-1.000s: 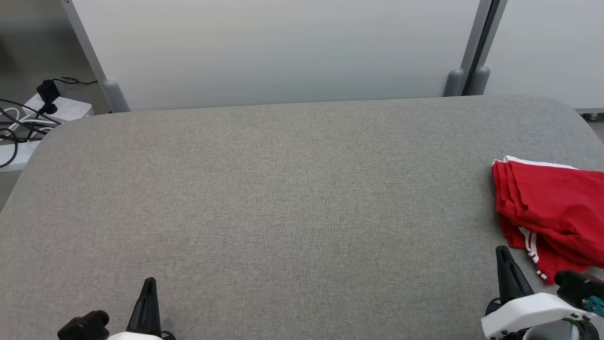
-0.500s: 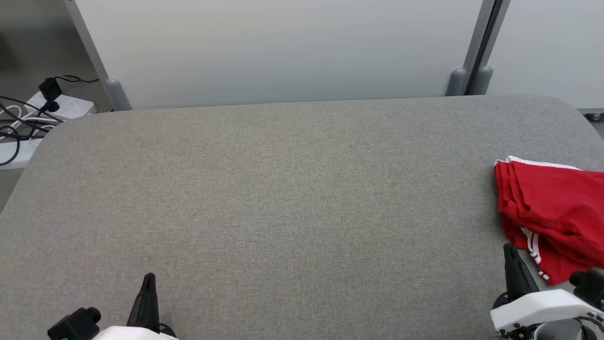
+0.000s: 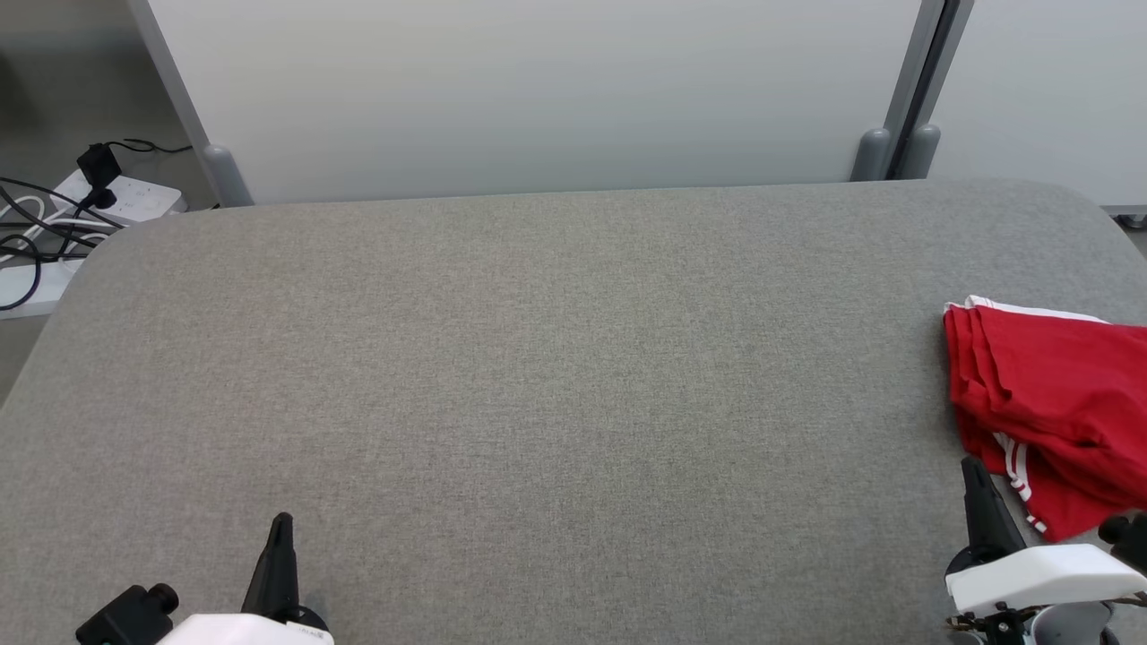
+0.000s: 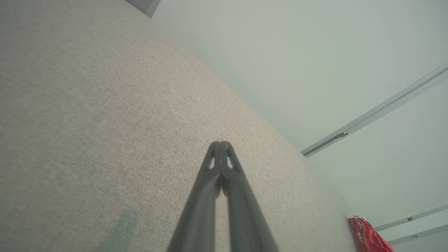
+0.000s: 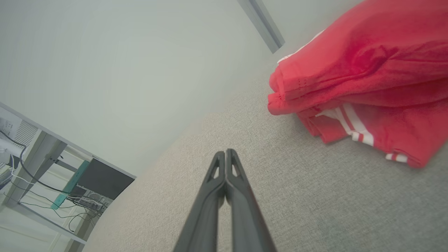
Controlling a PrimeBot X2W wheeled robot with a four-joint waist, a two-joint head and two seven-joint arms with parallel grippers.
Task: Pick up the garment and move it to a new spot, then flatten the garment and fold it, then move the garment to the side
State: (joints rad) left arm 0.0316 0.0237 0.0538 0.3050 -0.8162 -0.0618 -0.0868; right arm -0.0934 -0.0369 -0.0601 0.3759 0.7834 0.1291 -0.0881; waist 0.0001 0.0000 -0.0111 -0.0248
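Garment [image 3: 1057, 403]: likely soft and light, bunched at table [image 3: 538, 358] right edge, best pinched at thick folded hem; left gripper [image 3: 283, 521] and right gripper [image 3: 971, 466] closed, empty.

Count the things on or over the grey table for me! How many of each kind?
Red garment: 1
Grippers, both shut: 2 (left gripper, right gripper)
Total: 3
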